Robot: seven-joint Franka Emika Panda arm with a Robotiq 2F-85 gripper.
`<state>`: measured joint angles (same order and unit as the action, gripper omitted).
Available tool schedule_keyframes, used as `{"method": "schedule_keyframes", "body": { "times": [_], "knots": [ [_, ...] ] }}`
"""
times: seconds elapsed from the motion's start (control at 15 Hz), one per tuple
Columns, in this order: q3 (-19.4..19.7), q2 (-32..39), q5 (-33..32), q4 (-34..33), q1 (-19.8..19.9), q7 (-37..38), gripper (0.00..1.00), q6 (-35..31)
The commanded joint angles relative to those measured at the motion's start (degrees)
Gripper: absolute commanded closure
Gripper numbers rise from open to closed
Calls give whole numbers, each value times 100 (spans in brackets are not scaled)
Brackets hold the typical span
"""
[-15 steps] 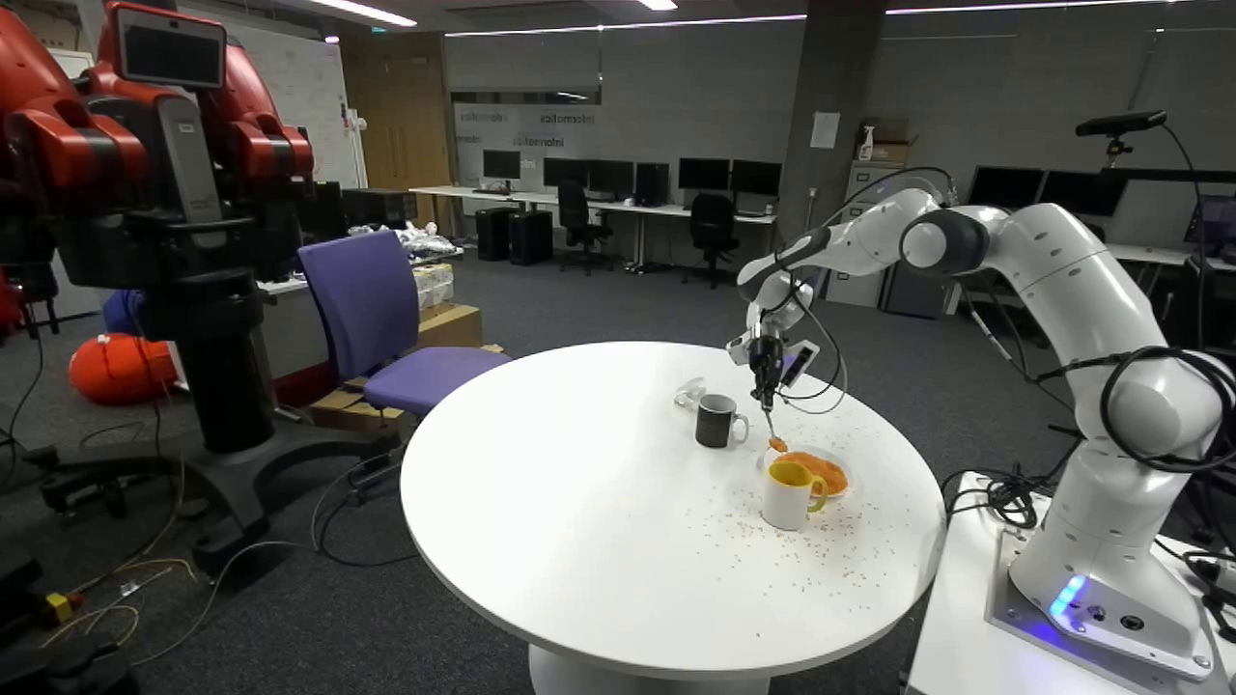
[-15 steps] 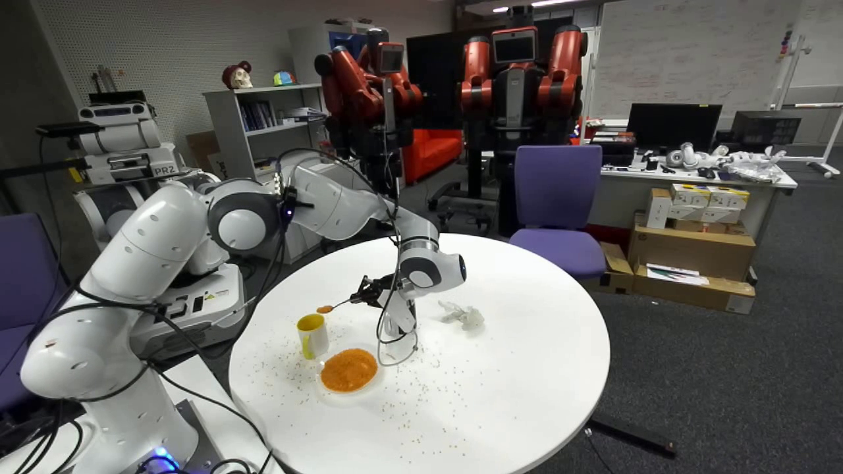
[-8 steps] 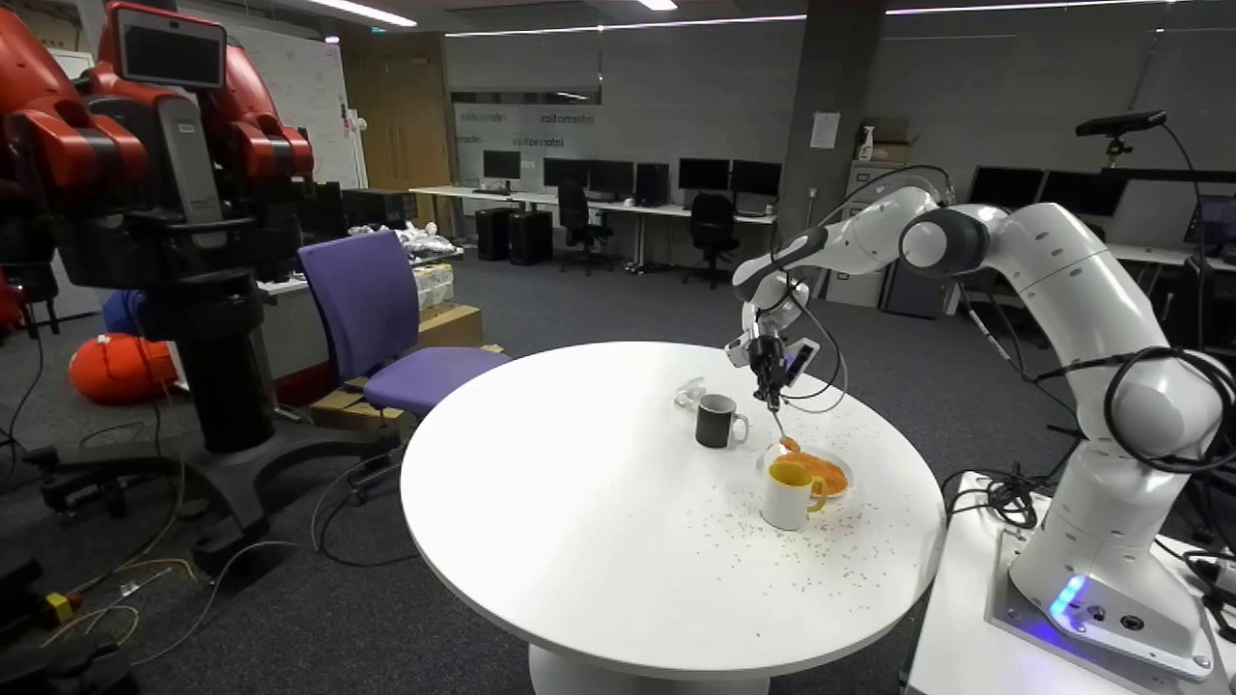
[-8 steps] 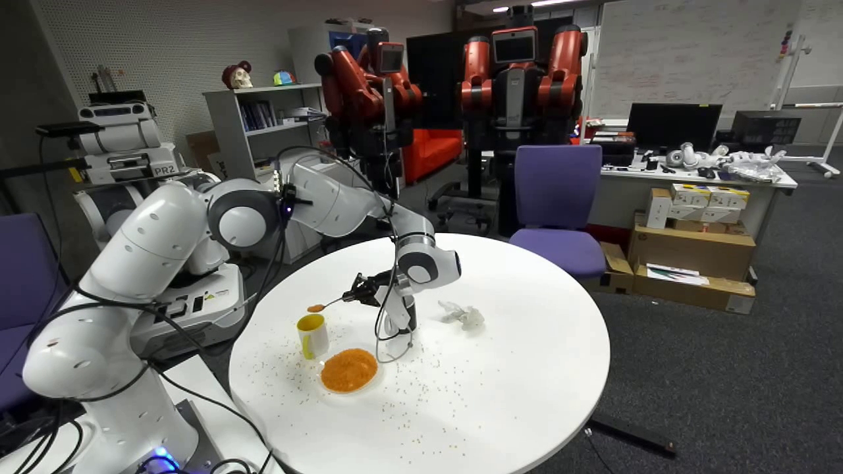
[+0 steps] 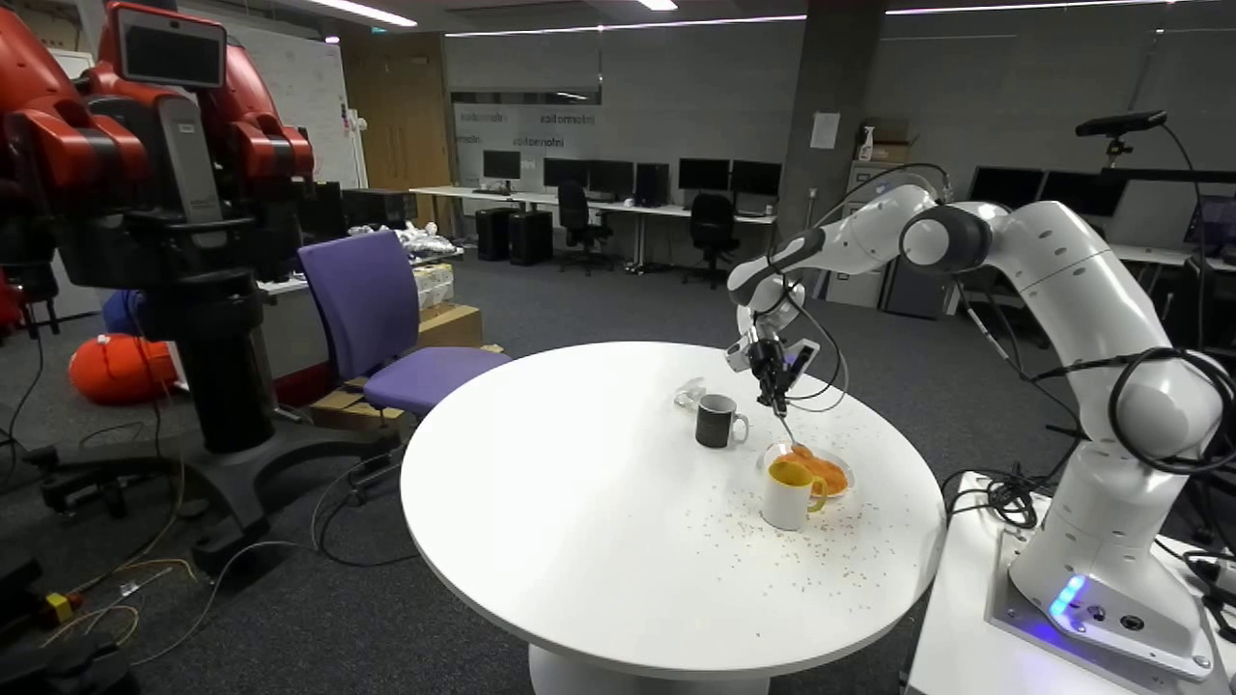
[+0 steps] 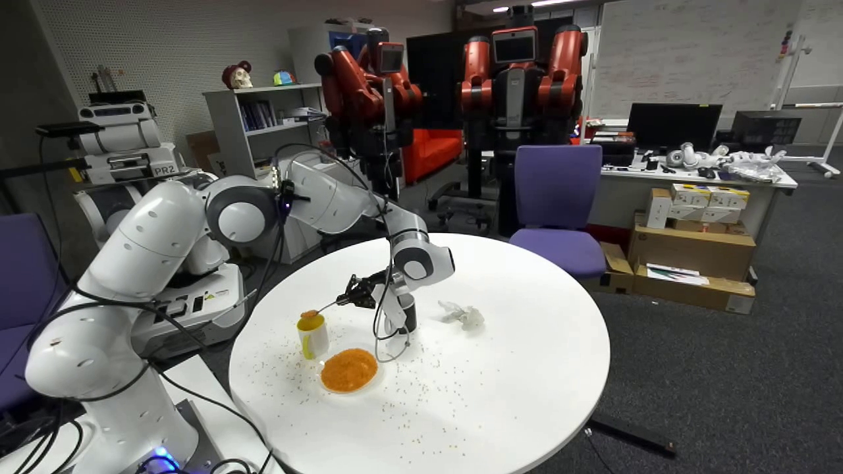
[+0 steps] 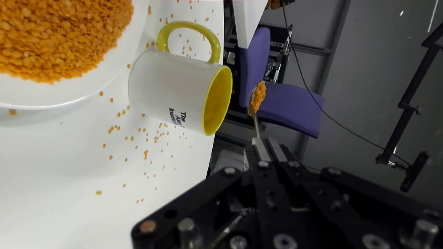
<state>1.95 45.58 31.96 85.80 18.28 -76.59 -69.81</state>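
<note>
While the white mug (image 6: pixel 315 340) with the yellow lining stands leftmost on the surface (image 6: pixel 527 342) in an exterior view, upright, below and ahead of the pincer (image 7: pixel 265 141), the spoon (image 7: pixel 251 110) reaches from the pincer's tips to above the mug's mouth with a heap of orange lentils (image 7: pixel 259 96). Carrying that load well, I judge, means moving slowly and keeping the bowl level, since a jolt could spill it. Both exterior views show the bowl near the rim, yet whether it sits squarely above the opening cannot be told, so lining up deserves care. Next rightward, the pincer is drawn nearly together on the thin handle, holding nothing else; letting that handle roll would tip the bowl. Lower than the pincer, just beside the mug, lies the plate (image 7: pixel 90 86), piled with the same lentils. Behind the pincer are the dark mug (image 6: pixel 411 315), partly hidden, and the crumpled plastic (image 6: pixel 464 316).
</note>
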Motion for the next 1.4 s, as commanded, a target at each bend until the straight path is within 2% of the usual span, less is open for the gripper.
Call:
{"method": "schedule_keyframes", "body": {
  "times": [0.0, 1.0, 1.33],
  "knots": [
    [-54, -237, -150, 254, -38, 142, 99, 61],
    [-65, -313, -262, 404, -175, 164, 99, -355],
    [-83, -335, -256, 475, -267, 195, 99, -803]
  ]
}}
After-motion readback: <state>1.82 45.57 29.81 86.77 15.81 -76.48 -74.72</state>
